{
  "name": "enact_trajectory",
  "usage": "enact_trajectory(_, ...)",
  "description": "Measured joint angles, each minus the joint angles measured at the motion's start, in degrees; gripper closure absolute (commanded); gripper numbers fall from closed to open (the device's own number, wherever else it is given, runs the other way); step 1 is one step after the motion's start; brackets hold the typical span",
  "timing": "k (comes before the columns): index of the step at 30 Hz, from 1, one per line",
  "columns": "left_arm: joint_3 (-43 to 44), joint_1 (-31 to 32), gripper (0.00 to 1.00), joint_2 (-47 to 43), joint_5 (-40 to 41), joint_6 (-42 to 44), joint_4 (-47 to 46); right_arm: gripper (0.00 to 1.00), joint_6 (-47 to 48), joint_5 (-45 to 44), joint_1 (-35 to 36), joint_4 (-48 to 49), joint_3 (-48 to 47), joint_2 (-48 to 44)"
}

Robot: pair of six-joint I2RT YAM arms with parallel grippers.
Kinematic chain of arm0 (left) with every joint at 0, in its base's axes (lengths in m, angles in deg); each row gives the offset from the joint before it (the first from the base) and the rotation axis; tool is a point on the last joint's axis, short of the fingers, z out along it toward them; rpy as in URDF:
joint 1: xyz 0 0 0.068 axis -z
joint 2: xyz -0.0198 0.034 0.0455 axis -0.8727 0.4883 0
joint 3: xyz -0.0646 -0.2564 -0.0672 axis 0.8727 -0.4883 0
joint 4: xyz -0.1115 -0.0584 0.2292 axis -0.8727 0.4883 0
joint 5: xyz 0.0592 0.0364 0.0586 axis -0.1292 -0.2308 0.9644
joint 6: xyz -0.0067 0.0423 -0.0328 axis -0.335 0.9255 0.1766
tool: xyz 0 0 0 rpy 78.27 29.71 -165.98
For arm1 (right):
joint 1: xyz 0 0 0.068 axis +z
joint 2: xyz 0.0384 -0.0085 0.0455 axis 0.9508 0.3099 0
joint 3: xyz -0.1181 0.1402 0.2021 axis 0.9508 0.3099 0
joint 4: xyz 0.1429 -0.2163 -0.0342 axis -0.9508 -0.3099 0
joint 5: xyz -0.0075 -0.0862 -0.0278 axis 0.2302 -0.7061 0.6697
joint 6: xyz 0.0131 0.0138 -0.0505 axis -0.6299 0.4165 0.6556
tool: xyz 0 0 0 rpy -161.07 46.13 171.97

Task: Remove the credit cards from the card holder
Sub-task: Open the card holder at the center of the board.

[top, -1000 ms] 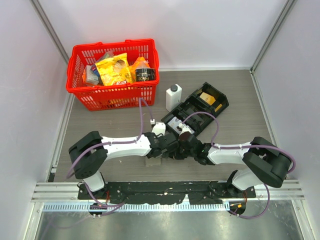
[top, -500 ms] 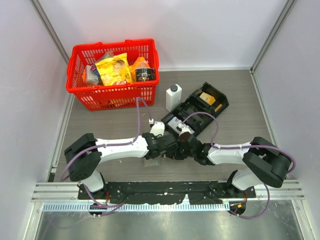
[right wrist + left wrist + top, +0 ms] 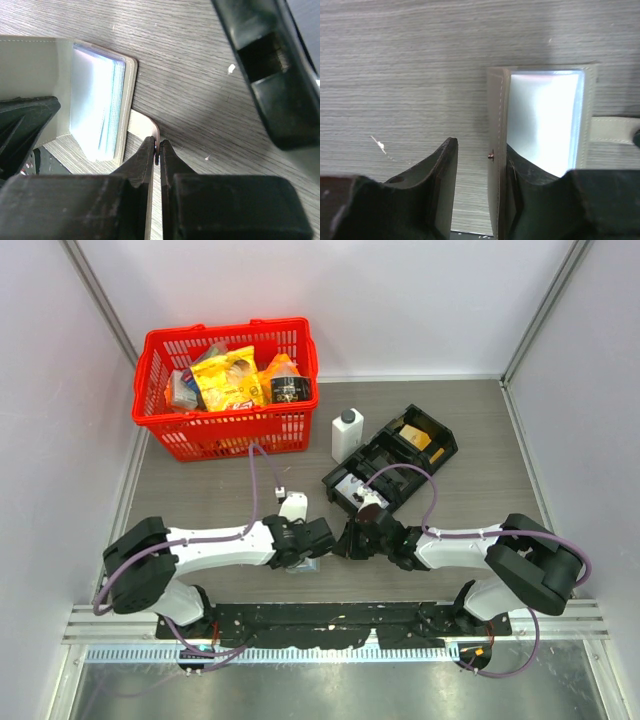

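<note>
Top external: the card holder (image 3: 308, 566) lies open on the counter (image 3: 200, 490), just at 6 o'clock of the left tool (image 3: 318, 538), the nearer one. The right tool (image 3: 352, 537) sits at 3 o'clock.

Left wrist: the left tool (image 3: 480, 150) is half-wide and straddles the holder's cover edge. The holder's long axis runs 12-to-6, with the card sleeves at 3 o'clock.

Right wrist: the right tool (image 3: 156, 147) is pinched tight on the strap (image 3: 142, 122).

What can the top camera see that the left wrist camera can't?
Only the top view shows the red plastic basket, the white bottle and the black compartmented tray. Both views show the pale blue shiny panel inside the grey-tan bifold card holder. Both show the grey wood-grain table and the left claw.
</note>
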Motion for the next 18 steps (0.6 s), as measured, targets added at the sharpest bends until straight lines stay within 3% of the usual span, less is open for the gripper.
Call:
enact_trajectory(7, -7.78, -2.27, 0.68, -7.52, -2.67, -1.95, -4.00, 0.89, 0.04, -0.28, 0.00, -1.29, -0.02, -0.24)
enact_trajectory(15, -16.04, -4.11, 0.79, -16.13, -7.54, -4.35, -13.33, 0.65, 1.42, -2.60, 0.04, -8.92, -2.21, -6.38)
enact_trajectory(18, -16.41, -4.13, 0.82, -16.28, -8.68, -4.59, -15.56, 0.63, 2.23, -3.58, 0.09, -12.52, -4.15, -10.12)
